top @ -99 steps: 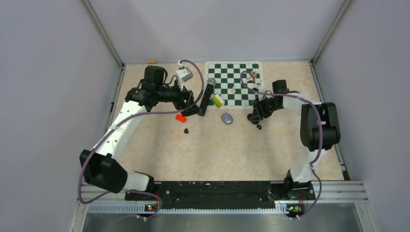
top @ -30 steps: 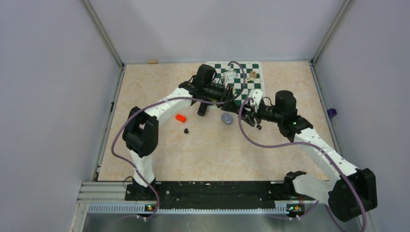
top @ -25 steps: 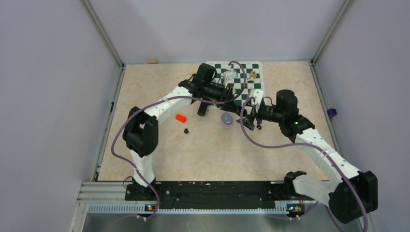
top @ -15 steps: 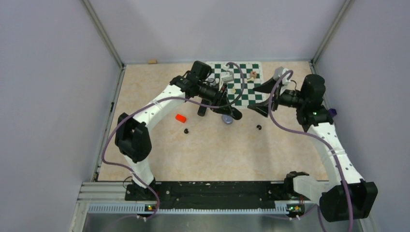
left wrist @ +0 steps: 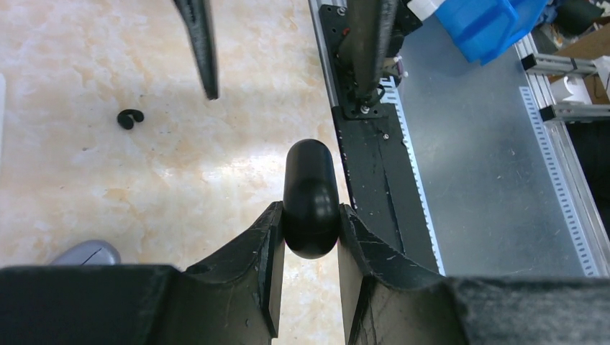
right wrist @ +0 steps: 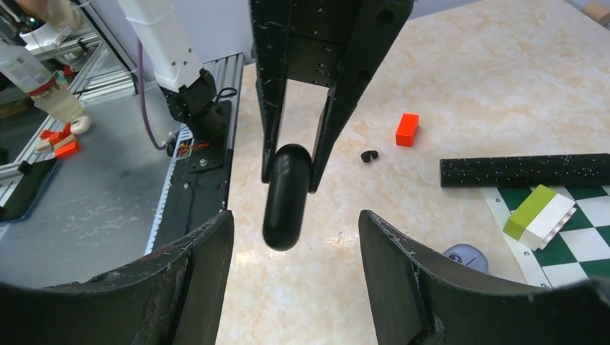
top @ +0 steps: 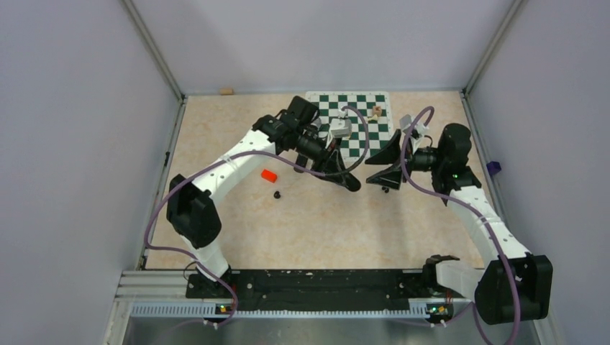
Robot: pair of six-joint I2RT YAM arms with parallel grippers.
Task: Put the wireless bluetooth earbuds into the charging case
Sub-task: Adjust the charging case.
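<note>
Block point(top: 269, 175) near earbud point(top: 277, 195), left of centre; chessboard point(top: 324, 100) behind, at far edge.

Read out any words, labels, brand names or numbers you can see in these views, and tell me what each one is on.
None: no text can be read in any view.
The black capsule in the left gripper shows no marking.
The red block and the chessboard show no lettering.
The bottle off the table: any label is too blurred to read.
</note>
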